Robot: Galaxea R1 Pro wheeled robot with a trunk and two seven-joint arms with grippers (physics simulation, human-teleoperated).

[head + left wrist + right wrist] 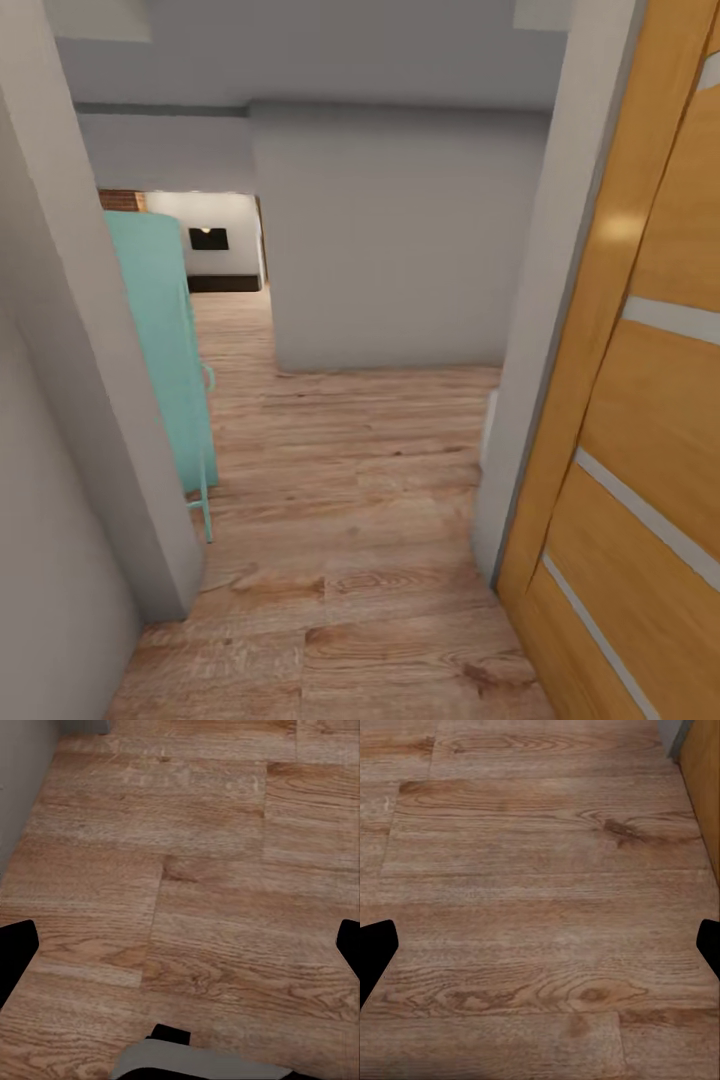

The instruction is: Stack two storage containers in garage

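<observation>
Left gripper hung with jaws spread wide, two black fingertips at opposite edges of the left wrist view, nothing between them but wood-plank floor. Pale grey wall met the planks at one corner there, and a grey-and-black piece of the robot's own body showed at the frame edge. Right gripper likewise released, black fingertips far apart over bare planks, gripping nothing; orange wooden door and a sliver of grey wall visible at one corner of the right wrist view.

From the head view, looked down a narrow hallway floored in light wood planks. Orange wooden door with pale horizontal strips stood close at right, set against a grey door frame. Grey wall close at left, with a turquoise panel on thin turquoise legs just beyond it. Straight ahead, a plain grey wall block. Past its left side, the living room opened far off: white wall, small black rectangle with a light spot, dark baseboard, a bit of red brick. Could not tell where the storage containers were.
</observation>
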